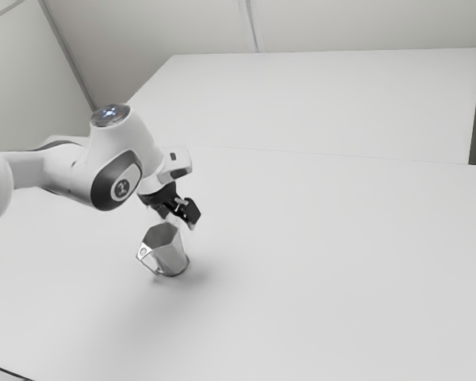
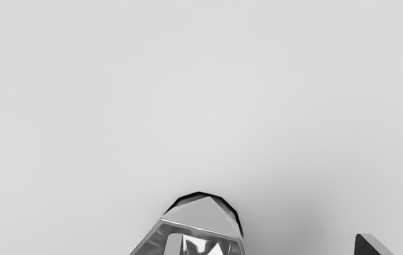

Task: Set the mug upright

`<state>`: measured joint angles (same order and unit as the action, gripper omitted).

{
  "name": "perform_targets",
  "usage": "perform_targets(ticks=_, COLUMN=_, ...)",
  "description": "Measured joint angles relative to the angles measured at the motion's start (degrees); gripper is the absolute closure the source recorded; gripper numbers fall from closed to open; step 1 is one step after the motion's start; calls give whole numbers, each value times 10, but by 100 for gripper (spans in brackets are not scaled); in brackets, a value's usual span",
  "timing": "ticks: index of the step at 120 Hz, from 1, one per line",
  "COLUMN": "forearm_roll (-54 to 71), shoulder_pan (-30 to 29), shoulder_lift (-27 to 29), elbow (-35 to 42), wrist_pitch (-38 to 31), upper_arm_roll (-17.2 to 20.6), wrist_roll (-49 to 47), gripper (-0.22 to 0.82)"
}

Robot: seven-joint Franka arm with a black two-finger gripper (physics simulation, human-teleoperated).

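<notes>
Exterior view, left: white arm (image 1: 59,168) enters. Left of centre, lower half: metallic mug (image 1: 170,252) on table (image 1: 325,262), mouth upward, handle (image 1: 147,260) leftward. Slightly right, above it: gripper (image 1: 184,219), fingers spread wide, grasping nothing; one overlaps the mug's mouth in the wrist view.

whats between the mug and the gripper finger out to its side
Just bare table with a soft shadow on it; the wrist view shows that stretch between the mug and the finger.
</notes>
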<state>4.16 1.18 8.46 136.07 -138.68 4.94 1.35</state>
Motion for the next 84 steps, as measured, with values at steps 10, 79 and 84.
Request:
perform_targets(ticks=10, forearm_roll=-17, shoulder_pan=1, shoulder_lift=1, elbow=-47, wrist_pitch=49, upper_arm_roll=4, wrist_roll=-1, gripper=6)
perform_targets(ticks=79, forearm_roll=-59, shoulder_pan=-2, shoulder_lift=-59, elbow=-326, wrist_pitch=357, upper_arm_roll=16, wrist_roll=-27, gripper=0)
perform_targets(ticks=84, forearm_roll=-57, shoulder_pan=-2, shoulder_lift=-65, elbow=-340, wrist_pitch=369, upper_arm_roll=16, wrist_roll=-28, gripper=0)
